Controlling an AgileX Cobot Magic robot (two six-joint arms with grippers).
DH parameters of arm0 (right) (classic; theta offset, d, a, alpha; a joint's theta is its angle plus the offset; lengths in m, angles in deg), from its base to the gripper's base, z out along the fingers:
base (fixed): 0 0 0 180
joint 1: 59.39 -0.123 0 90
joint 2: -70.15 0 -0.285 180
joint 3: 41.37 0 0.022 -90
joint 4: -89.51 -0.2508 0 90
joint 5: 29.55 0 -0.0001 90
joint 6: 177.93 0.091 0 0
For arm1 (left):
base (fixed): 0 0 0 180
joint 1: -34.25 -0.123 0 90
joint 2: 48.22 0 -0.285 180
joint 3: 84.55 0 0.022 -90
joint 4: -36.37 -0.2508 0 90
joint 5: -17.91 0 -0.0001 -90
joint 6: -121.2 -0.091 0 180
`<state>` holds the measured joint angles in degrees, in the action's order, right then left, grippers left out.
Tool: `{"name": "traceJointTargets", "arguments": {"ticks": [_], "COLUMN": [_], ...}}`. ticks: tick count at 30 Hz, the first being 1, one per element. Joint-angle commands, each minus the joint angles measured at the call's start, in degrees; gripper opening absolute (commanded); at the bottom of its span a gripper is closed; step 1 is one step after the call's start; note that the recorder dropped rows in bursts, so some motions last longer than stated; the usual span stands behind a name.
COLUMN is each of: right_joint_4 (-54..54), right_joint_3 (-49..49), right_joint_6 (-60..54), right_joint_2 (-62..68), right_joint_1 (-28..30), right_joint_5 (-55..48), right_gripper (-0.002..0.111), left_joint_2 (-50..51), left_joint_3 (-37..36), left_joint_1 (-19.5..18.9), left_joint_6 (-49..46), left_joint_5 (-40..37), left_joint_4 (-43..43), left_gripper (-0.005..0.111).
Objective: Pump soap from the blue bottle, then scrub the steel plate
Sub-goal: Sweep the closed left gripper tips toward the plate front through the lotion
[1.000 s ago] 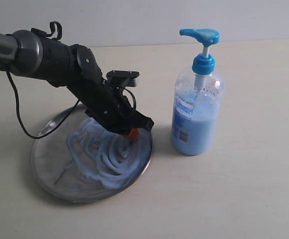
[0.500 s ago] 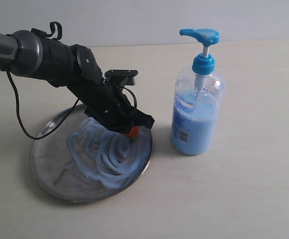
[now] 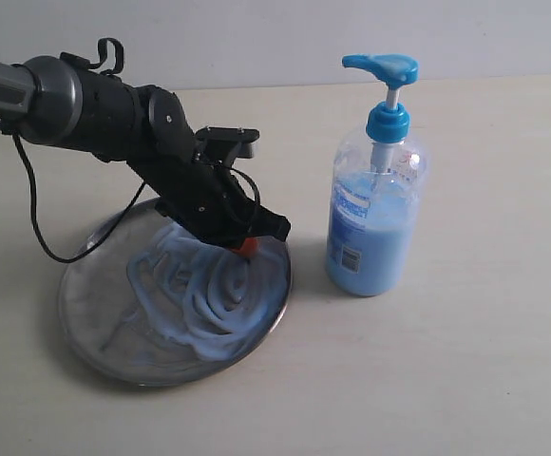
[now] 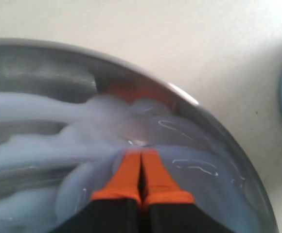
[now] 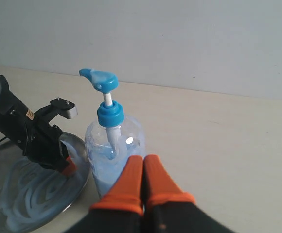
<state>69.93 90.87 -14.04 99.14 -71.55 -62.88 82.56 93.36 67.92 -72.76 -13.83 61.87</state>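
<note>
Now: scrub stroke in progress. Over the last second my left claw (image 3: pixel 245 248) has shifted a little toward the far side of the steel plate (image 3: pixel 84 318), and its wrist has turned slightly with it. Thick pale-blue loops of soap (image 3: pixel 207 306) cover the middle and right of the plate. The left part is mostly bare steel with thin streaks.

Judgement: pumping looks done and scrubbing is under way, but the left part of the plate has hardly been worked.

The plate lies on the counter (image 3: pixel 465 370), left of the blue bottle (image 3: pixel 374 223), near it and not touching. The bottle stands upright with its pump head (image 3: pixel 382 66) raised, and it has not moved in that second.

Views compared:
- **Left claw, exterior view:** the tips are half hidden under the wrist, so the jaws cannot be read there.
- **Left claw, left wrist view:** this settles it. The orange tips are pressed together with nothing pinched, dipped in the soap close to the rim, with an orange reflection in the steel just ahead.
- **Right claw, exterior view:** not seen at all.
- **Right claw, right wrist view:** my right claw (image 5: pixel 143 164) is pressed together and empty, raised, with the bottle ahead of it. Nothing shows at the bottle in the exterior view, so I judge it stands apart.
</note>
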Motion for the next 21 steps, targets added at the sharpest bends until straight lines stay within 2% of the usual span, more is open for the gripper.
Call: {"name": "traceJointTargets", "arguments": {"ticks": [1,21], "right_joint_4": [0.32,0.32], "right_joint_3": [-0.53,-0.53], "right_joint_6": [-0.48,-0.4], "right_joint_2": [-0.31,-0.31], "right_joint_1": [0.13,0.13], "right_joint_5": [1.14,1.14], "right_gripper": [0.0,0.0], "left_joint_2": [1.7,1.7], "left_joint_3": [-0.98,-0.98], "left_joint_1": [-0.03,-0.03], "left_joint_6": [2.7,2.36], "left_joint_5": [-2.41,-10.88], "left_joint_4": [-7.11,-8.5], "left_gripper": [0.0,0.0]}}
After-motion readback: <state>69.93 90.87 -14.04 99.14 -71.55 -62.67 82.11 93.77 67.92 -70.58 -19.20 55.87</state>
